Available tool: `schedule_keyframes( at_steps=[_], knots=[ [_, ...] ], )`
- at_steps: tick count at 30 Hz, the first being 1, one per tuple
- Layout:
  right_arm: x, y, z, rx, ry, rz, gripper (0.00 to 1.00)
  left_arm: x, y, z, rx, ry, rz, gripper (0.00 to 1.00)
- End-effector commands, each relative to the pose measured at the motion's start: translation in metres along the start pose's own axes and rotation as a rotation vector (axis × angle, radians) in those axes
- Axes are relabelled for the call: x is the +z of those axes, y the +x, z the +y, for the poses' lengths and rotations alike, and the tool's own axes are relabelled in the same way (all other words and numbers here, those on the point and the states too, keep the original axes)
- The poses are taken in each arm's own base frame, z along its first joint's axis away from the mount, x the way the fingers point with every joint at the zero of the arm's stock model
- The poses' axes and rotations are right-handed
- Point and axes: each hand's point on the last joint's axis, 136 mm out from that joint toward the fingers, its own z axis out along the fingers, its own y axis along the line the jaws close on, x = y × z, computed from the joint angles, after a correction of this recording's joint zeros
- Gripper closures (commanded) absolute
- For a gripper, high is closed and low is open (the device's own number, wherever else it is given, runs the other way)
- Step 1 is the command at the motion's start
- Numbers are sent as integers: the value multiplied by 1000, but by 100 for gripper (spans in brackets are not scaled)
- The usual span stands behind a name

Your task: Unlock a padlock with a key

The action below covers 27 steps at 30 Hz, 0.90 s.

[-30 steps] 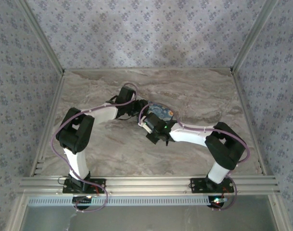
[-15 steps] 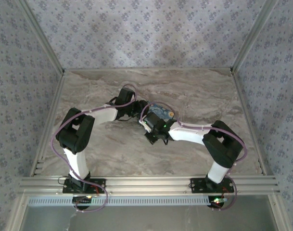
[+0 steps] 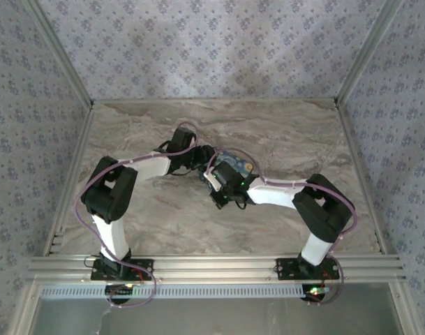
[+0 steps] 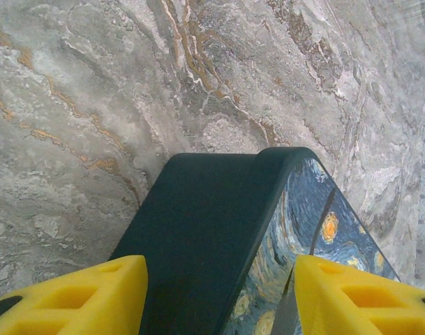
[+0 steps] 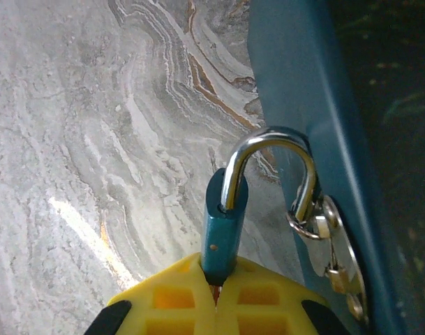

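A small teal padlock (image 5: 222, 216) stands edge-on in the right wrist view, and my right gripper (image 5: 215, 279) is shut on its body. Its silver shackle (image 5: 268, 150) has one leg in the body; the other leg hangs free at the right. That free leg is at a metal latch on a teal box wall (image 5: 303, 91). In the left wrist view, my left gripper (image 4: 219, 300) is part open at a dark box (image 4: 205, 230) with a starry-night painted face. Seen from the top, both grippers meet at the box (image 3: 234, 162).
The marble tabletop (image 3: 289, 132) stretches behind and to both sides of the box. Aluminium frame rails (image 3: 212, 265) run along the near edge, and patterned walls close off the back and sides.
The right wrist has shifted slightly left and closer to the box. The left arm and the box have stayed still.
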Motion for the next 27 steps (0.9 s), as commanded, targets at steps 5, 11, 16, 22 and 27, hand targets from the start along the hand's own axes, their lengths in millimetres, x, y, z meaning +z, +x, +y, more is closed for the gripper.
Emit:
schedule_keyframes(
  at_steps=[5,11,16,22,27],
  knots=[
    [-24,-39,-2,213,-149,-193,100,0,20,8,-29,-18,56,44],
    [-24,-43,0,64,-71,-203,100,1,21,9,-36,-17,61,45],
    [-10,-16,-10,-72,20,-109,100,1,21,8,-37,-15,61,45],
    [-11,7,-13,-64,33,-59,100,2,22,11,-38,-25,62,45],
    [-14,24,-13,-35,40,-32,100,3,21,12,-39,-28,58,45]
  ],
)
